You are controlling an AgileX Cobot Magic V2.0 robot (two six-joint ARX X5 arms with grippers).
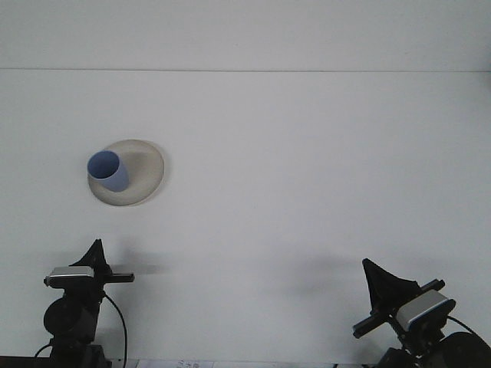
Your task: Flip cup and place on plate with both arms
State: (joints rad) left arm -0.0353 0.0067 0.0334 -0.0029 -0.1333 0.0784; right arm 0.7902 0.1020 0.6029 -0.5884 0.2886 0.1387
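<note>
Your blue cup (107, 171) sits on the cream plate (142, 172), over on the left half of the white counter (307, 169) and roughly midway between its near and far edges. The cup stands on the plate's left part, its mouth open to the camera and its body leaning slightly away to the right as seen from here. Its shadow falls across the plate to the right.

Your left gripper (93, 253) is at the near left, just near of the plate but clearly apart from it, touching neither plate nor cup. It points away from you toward the far side, seen almost edge-on as a dark wedge above its grey wrist camera. From this angle you cannot tell whether it is released or clenched.

Your right gripper (377, 280) is at the near right corner, well apart from the cup and plate. It too shows as a dark pointed wedge aimed up and to the left, and its state cannot be told from this view. Neither gripper holds anything that you can see.
</note>
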